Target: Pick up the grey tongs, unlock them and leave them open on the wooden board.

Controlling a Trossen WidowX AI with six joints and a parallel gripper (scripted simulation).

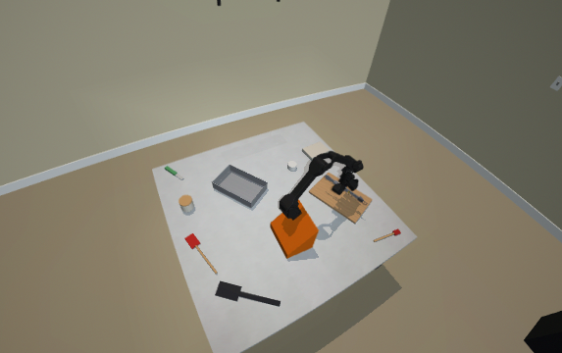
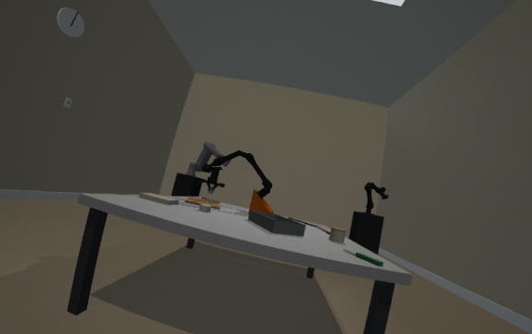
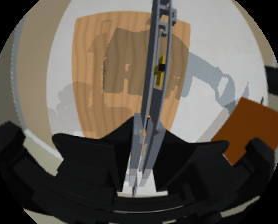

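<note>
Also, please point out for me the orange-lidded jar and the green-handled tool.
Orange-lidded jar (image 1: 186,205) (image 2: 337,236): top and exterior views, its side.
Green-handled tool (image 1: 171,171) (image 2: 369,259): top and exterior views, its handle.
</note>
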